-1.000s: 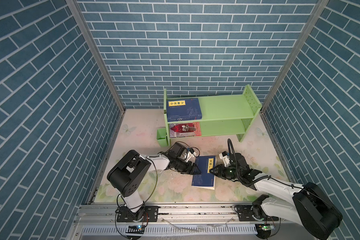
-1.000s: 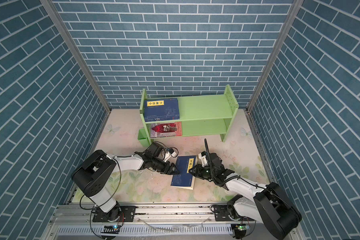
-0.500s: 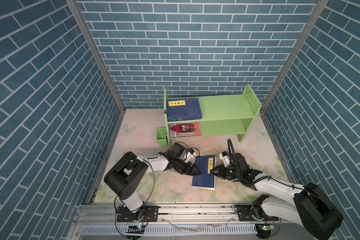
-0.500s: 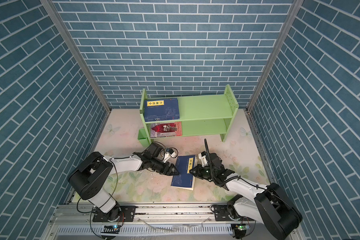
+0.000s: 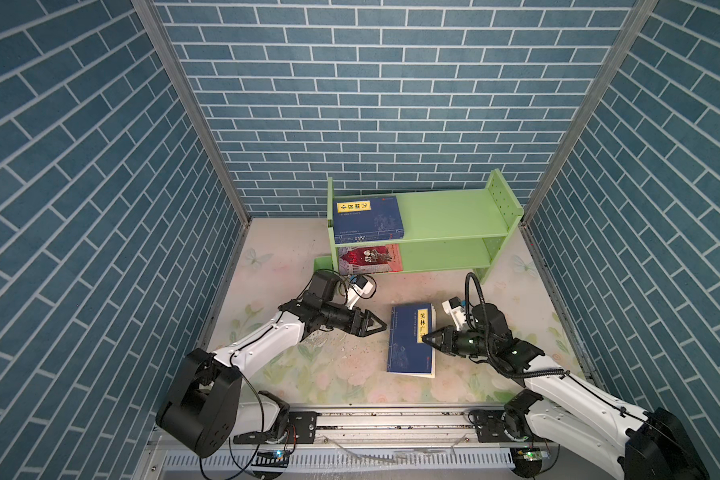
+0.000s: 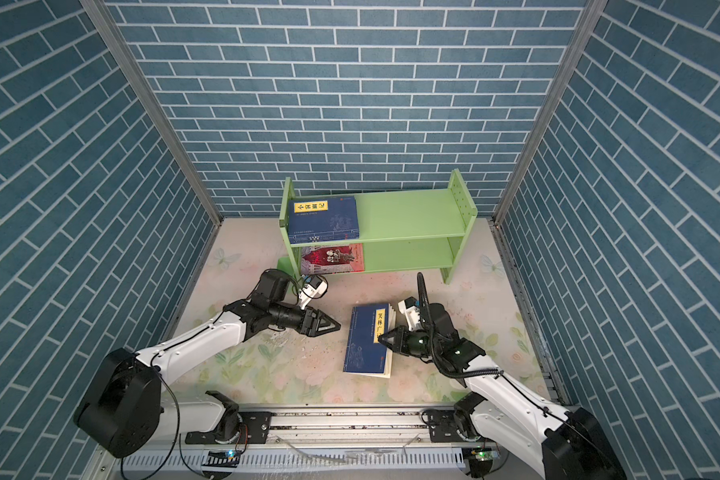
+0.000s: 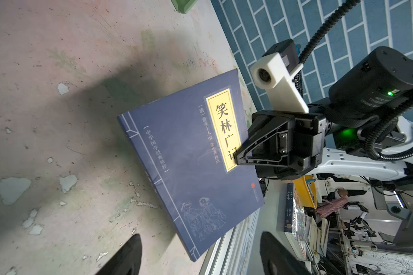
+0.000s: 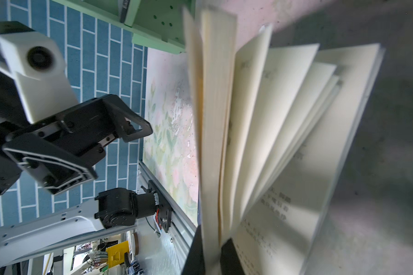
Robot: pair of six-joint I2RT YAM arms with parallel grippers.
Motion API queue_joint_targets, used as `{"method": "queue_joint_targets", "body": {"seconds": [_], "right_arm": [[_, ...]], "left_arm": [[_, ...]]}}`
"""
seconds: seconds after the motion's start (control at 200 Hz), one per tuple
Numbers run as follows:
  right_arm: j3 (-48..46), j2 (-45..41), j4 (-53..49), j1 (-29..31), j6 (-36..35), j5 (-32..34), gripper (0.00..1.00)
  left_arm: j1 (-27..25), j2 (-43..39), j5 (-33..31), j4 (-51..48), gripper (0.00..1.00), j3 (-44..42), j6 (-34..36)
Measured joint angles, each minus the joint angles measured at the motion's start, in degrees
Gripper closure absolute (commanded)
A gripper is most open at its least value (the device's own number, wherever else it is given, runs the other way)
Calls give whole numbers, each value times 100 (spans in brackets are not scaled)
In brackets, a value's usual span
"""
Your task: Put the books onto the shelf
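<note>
A dark blue book (image 5: 408, 345) (image 6: 364, 345) (image 7: 191, 164) with a yellow label is held up off the floral floor, in front of the shelf (image 5: 449, 216) (image 6: 408, 216) (image 8: 157, 23). My right gripper (image 5: 425, 337) (image 6: 381, 337) (image 7: 239, 159) (image 8: 212, 259) is shut on the book's right edge. It pinches the cover and a bunch of pages (image 8: 272, 142), and the pages under them fan out. My left gripper (image 5: 381, 326) (image 6: 335, 325) (image 7: 199, 235) (image 8: 121, 152) is open just left of the book, apart from it. A blue book (image 5: 368, 218) (image 6: 323, 218) lies on the top tier and a red one (image 5: 371, 258) (image 6: 332, 257) on the lower tier.
Blue brick walls (image 5: 371, 104) close in the back and both sides. A small green cup (image 5: 323, 262) (image 6: 285, 262) hangs on the shelf's left end. The metal rail (image 5: 391, 424) runs along the front edge. The right half of both tiers is bare.
My right jaws have closed on the book's edge. My left gripper has drawn back a little to the left, away from the book.
</note>
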Motion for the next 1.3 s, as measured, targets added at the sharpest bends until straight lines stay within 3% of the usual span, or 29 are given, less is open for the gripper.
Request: {"method": "queue_joint_targets", "body": {"seconds": [0.215, 0.335, 0.535, 0.83, 0.97, 1.3], "right_arm": [[619, -461, -651, -98, -201, -356, 100], [909, -514, -968, -103, -332, -562, 100], [1239, -490, -1189, -105, -483, -785, 100], [1519, -205, -1027, -105, -520, -1038, 100], [1576, -74, -837, -105, -518, -1141, 100], [1648, 251, -487, -109, -520, -1327, 100]], "left_arm": [[334, -199, 608, -223, 18, 9, 37], [330, -190, 1132, 208, 11, -22, -439], [260, -188, 1668, 881, 9, -31, -1088], [20, -66, 1755, 1058, 20, -20, -1423], [-85, 76, 1773, 1086, 30, 122, -1604], [-101, 129, 1836, 1165, 83, 380, -2006]]}}
